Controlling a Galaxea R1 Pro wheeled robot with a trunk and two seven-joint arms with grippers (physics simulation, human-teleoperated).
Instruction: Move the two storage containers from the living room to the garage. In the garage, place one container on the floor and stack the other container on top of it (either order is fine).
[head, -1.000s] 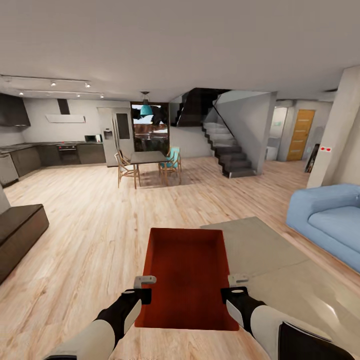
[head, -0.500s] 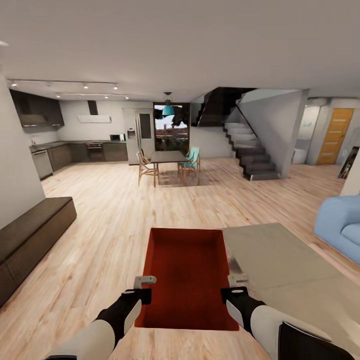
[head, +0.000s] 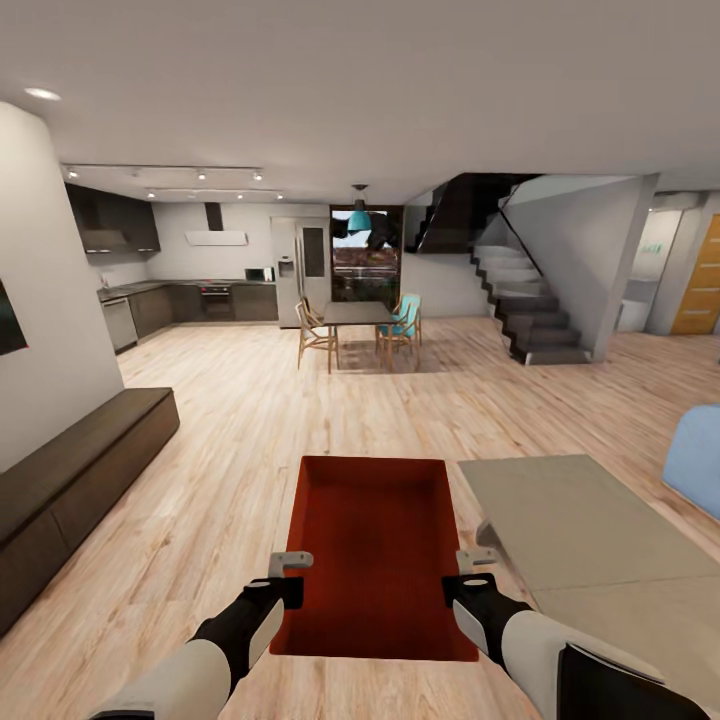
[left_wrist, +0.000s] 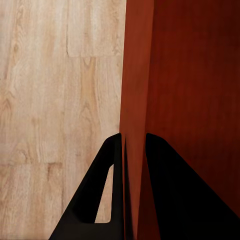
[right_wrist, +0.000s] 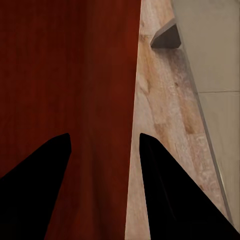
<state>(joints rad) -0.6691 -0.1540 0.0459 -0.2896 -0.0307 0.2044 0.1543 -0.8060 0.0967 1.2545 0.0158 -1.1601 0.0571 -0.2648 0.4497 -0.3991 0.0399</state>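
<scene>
Carried low in front of the robot, between both arms, over the light wood plank floor (head: 230, 430) of the living room: one orange-red storage container (head: 375, 545), open-topped and with nothing inside. Left pincer (head: 289, 566) pinching the container's left wall, one black finger (left_wrist: 107, 200) outside and the other inside, wall squeezed between them. Right pincer (head: 474, 562) straddling the right wall, one finger (right_wrist: 172, 200) outside over the planks and the other inside; more gap visible here, yet the wall sits between the fingers, so taken as gripping it. Just right of the container, a low pale grey table (head: 585, 540) on the planks. At far left, a long dark wooden bench (head: 70, 490) against the white wall. Beyond, a dining table (head: 355, 315) with chairs, a dark kitchen (head: 190, 300), a staircase (head: 530, 315), and the edge of a blue sofa (head: 698, 460) at far right.
</scene>
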